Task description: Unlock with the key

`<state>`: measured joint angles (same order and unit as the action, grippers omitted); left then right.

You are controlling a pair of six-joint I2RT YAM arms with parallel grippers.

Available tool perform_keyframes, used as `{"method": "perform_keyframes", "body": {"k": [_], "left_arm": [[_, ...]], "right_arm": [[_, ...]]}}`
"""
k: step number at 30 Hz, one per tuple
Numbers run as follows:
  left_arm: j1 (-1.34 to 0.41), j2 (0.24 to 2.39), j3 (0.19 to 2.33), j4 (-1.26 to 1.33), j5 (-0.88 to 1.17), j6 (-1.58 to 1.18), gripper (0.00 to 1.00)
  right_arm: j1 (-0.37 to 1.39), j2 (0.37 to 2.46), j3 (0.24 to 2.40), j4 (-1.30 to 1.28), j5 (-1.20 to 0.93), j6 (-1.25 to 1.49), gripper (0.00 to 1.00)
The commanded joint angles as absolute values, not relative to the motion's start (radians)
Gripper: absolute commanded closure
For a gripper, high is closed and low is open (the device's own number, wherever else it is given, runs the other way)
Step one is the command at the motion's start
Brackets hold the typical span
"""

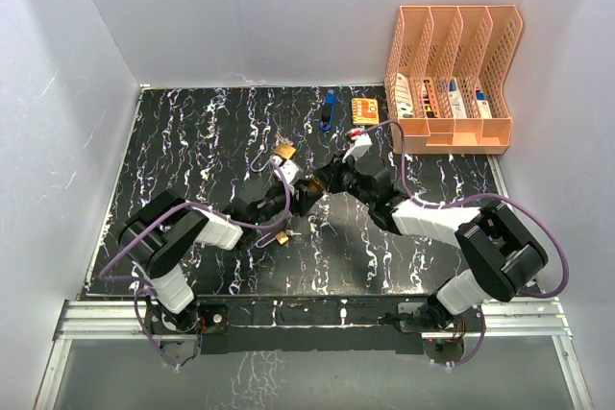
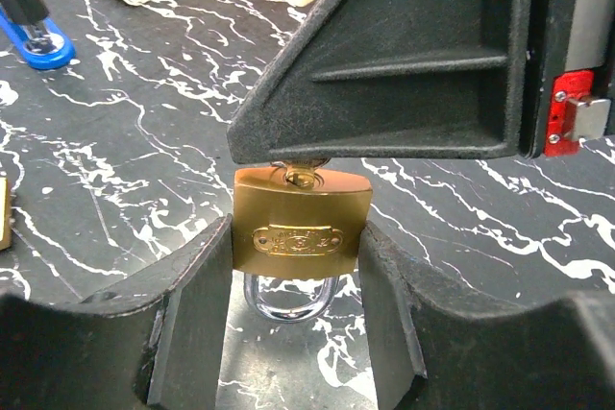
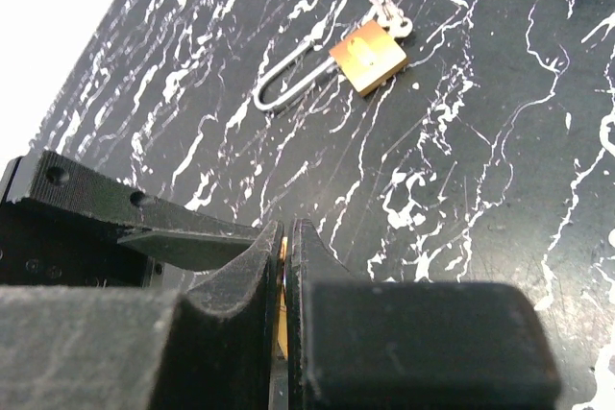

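Note:
A brass padlock is clamped by its sides between my left gripper's fingers, its steel shackle pointing back toward the wrist. The key sits in the keyhole on the lock's far end. My right gripper is shut on the key's head, of which only a thin brass sliver shows between the pads. In the top view the two grippers meet nose to nose at mid-table, left gripper, padlock, right gripper.
A second padlock with a long shackle and its own keys lies behind the grippers. A small padlock lies in front. A blue stapler, an orange spiral notebook and a peach file rack stand at the back right.

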<state>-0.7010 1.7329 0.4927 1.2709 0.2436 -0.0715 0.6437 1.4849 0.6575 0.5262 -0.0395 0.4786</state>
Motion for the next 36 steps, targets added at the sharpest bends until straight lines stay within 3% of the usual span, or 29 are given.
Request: {"method": "perform_keyframes", "body": {"k": [1, 21, 32, 36], "left_arm": [[-0.689, 1.583, 0.594, 1.355, 0.107, -0.075, 1.00], [-0.709, 1.578, 0.692, 1.131, -0.148, -0.105, 1.00], [-0.716, 1.582, 0.705, 1.062, -0.168, -0.117, 1.00], [-0.716, 1.570, 0.674, 1.047, -0.179, -0.135, 1.00]], "right_arm": [[0.657, 1.529, 0.684, 0.389, -0.082, 0.553, 1.00], [0.657, 1.603, 0.878, 0.107, 0.026, 0.660, 1.00], [0.656, 1.583, 0.888, 0.127, 0.029, 0.662, 1.00], [0.640, 1.517, 0.885, 0.163, 0.062, 0.633, 0.86]]}}
